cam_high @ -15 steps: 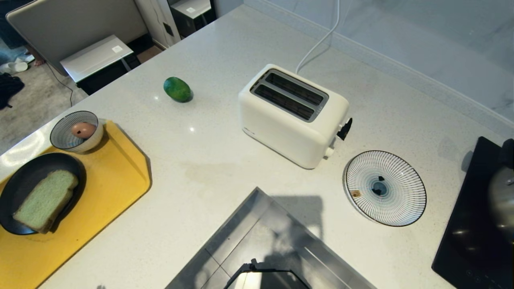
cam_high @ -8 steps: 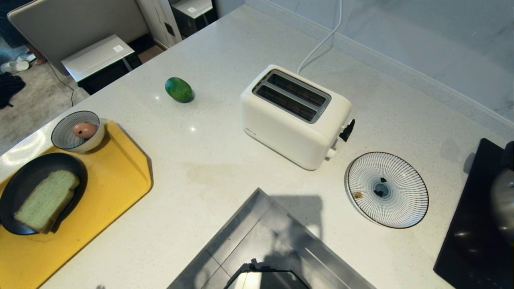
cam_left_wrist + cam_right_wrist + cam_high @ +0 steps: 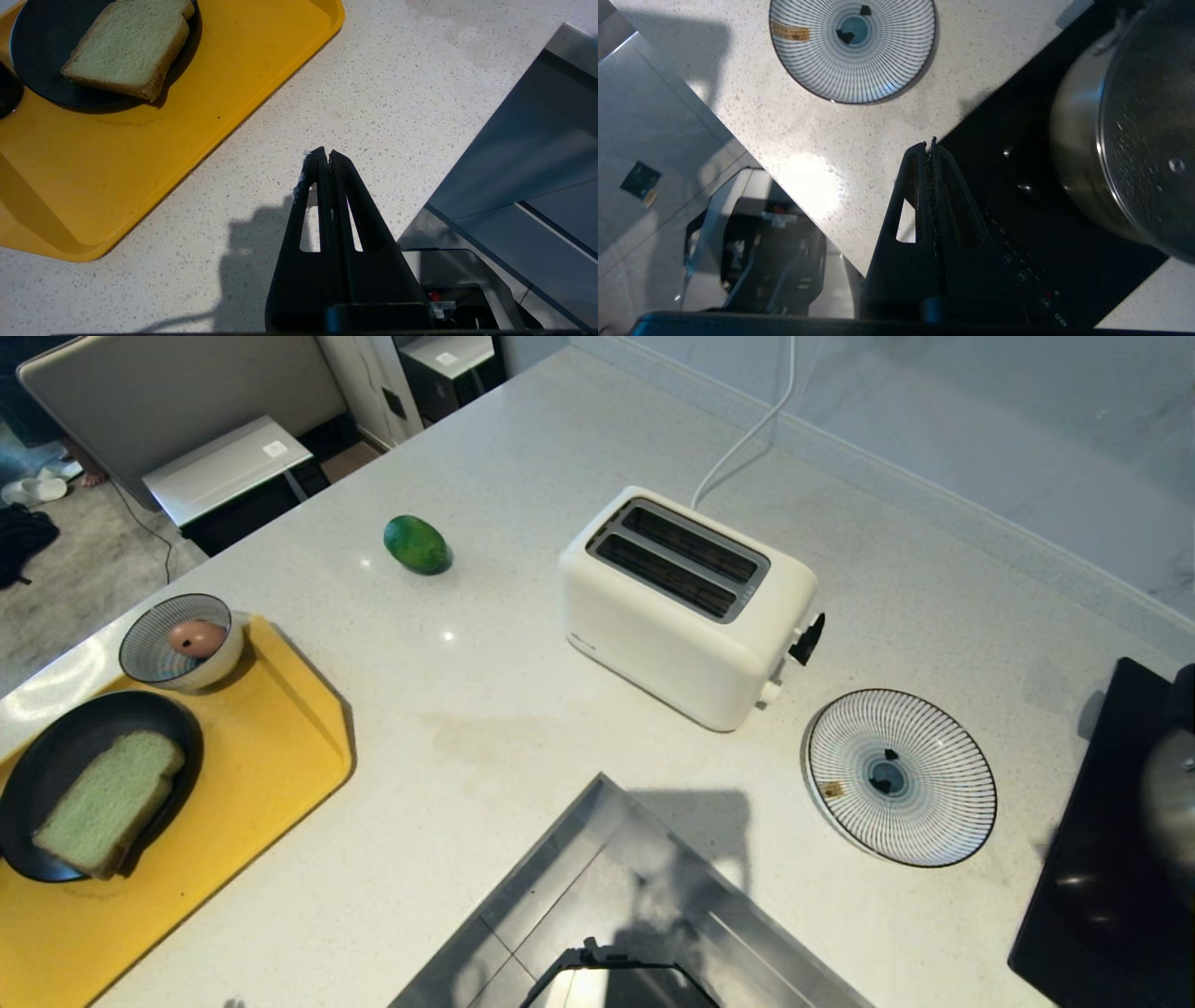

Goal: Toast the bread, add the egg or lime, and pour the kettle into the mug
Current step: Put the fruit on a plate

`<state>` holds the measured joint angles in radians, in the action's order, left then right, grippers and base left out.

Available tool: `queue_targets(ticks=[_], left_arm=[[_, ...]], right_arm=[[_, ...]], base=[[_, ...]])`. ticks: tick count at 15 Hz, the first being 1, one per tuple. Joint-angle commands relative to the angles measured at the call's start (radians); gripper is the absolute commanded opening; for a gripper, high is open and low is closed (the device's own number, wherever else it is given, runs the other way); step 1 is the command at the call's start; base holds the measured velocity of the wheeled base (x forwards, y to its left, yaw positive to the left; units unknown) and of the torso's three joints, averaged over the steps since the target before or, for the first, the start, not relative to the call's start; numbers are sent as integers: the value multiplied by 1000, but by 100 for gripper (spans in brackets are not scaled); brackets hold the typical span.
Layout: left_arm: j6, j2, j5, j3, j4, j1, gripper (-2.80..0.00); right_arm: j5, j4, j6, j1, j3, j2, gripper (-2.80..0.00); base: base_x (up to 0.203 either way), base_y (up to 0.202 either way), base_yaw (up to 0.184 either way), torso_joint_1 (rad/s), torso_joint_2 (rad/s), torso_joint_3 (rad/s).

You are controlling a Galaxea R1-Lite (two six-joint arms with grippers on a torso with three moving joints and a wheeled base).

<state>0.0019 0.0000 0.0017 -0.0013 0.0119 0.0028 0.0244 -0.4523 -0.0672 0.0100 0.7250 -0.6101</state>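
Observation:
The pale green bread [image 3: 107, 814] [image 3: 131, 44] lies on a black plate [image 3: 56, 756] on a yellow tray [image 3: 252, 747]. A brown egg [image 3: 196, 638] rests in a striped bowl [image 3: 149, 658] at the tray's far corner. The lime [image 3: 417, 544] lies alone on the counter, left of the white toaster [image 3: 686, 602], whose slots are empty. My left gripper [image 3: 325, 151] hovers shut over bare counter beside the tray. Shut as well, my right gripper [image 3: 928, 144] hangs above the hob's edge. Kettle and mug are out of view.
A striped plate [image 3: 901, 777] [image 3: 852, 49] sits right of the toaster. A steel pot [image 3: 1134, 140] stands on the black hob [image 3: 1083, 887]. The steel sink [image 3: 597, 877] lies at the near edge. The toaster's cord [image 3: 747, 429] runs back to the wall.
The whole head view shifted slightly to the right at first. A faint shadow now falls on the counter just left of the hob. The things on the counter keep their places.

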Motion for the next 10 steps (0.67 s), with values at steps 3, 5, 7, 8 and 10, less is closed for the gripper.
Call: queue_targets(ticks=[3,5,7,8,10], left_arm=[[0,0,0,0,0,0,-280],[0,0,0,0,0,0,-280],[0,0,1,1,0,0,-280],[0,0,1,0,0,0,-280],[0,0,0,0,0,0,-280]], right_arm=[[96,-62,-1,-6,172,-399,-280],[185,-41,-2,-11,194,-488,-280],[228,-3,-5,-15,184,-507,-280],[231,-2,-6,-15,177,-504,-280],[233,0,-9,-15,168,-508,-280]], base=[[0,0,0,0,0,0],[0,0,0,0,0,0],[0,0,0,0,0,0],[0,0,0,0,0,0],[0,0,0,0,0,0]])
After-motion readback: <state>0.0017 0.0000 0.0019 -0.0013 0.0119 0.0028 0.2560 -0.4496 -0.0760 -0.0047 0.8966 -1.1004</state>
